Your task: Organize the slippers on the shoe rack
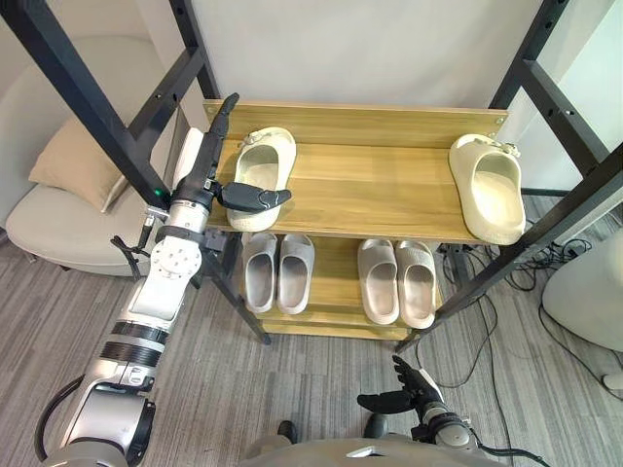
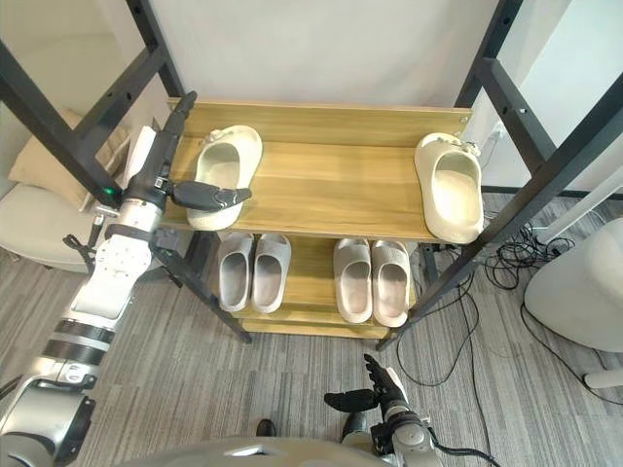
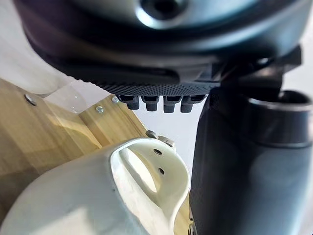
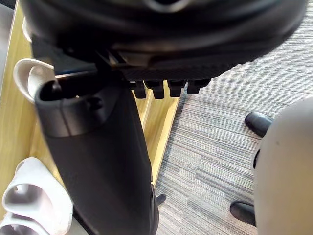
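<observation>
Grey carpet (image 1: pixel 321 389) runs under a wooden shoe rack (image 1: pixel 389 199) set against a pale wall. On the rack's top shelf two cream slippers lie well apart, the left slipper (image 1: pixel 263 161) at the rack's left end and the right slipper (image 1: pixel 487 190) at its right end. We judge they are to be brought together as a pair. The left hand (image 1: pixel 204 175) brackets the left slipper, with fingers straight along its outer side and thumb (image 1: pixel 255 198) stretched across its near end, not clamped, probably ready to slide it toward the rack's middle. The right hand (image 1: pixel 417 393) hangs low in front of the rack, fingers loose and empty. The rack's lower shelf holds a grey pair (image 1: pixel 277 272) and a beige pair (image 1: pixel 397 282), each side by side.
</observation>
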Tool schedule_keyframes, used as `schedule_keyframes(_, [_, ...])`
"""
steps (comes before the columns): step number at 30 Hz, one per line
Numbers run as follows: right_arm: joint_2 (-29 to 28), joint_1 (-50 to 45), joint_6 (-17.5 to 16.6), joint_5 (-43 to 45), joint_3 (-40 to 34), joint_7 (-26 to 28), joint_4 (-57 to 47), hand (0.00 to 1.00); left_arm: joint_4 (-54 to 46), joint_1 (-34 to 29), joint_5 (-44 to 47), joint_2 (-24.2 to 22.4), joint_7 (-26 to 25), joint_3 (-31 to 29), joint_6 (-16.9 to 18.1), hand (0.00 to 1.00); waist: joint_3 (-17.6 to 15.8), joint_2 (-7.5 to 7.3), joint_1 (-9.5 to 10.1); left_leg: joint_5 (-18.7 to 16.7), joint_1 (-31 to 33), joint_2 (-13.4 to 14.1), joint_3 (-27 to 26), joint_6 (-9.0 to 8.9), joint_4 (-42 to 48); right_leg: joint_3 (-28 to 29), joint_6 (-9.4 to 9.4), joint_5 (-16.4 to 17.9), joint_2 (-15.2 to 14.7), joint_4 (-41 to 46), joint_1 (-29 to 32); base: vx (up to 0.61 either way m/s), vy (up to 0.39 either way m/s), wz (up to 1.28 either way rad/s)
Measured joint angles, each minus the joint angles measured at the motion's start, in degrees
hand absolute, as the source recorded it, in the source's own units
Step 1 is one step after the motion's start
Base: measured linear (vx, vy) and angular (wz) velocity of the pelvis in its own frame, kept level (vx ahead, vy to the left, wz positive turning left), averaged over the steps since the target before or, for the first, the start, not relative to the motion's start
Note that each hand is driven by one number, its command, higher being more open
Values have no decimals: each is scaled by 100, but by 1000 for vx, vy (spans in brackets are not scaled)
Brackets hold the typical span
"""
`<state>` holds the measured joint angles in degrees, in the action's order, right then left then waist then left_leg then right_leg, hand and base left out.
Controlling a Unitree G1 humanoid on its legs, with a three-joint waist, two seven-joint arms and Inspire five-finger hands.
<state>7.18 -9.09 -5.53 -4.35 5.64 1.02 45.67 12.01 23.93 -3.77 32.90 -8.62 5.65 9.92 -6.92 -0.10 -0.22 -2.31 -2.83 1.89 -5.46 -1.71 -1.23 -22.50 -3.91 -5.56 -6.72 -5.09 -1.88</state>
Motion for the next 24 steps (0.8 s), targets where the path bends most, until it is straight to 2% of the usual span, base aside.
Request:
schedule_keyframes(7, [-9,40,-1,-1,1,-7,0,100,1,25,-25,-31,-238,-194,-1,100,-58,-10,-26,0,74,0,-102,1,-8,104,9,-37,2,-1,130,-7,3,-7])
schedule_keyframes(24, [-87,43,-2,-3,10,-9,-34,100,-5,39,-19,-78,-344,-220,-2,100,-96,-18,-28,1,63,0,-102,2,-7,100,11,-43,2,-1,117,0,0,0])
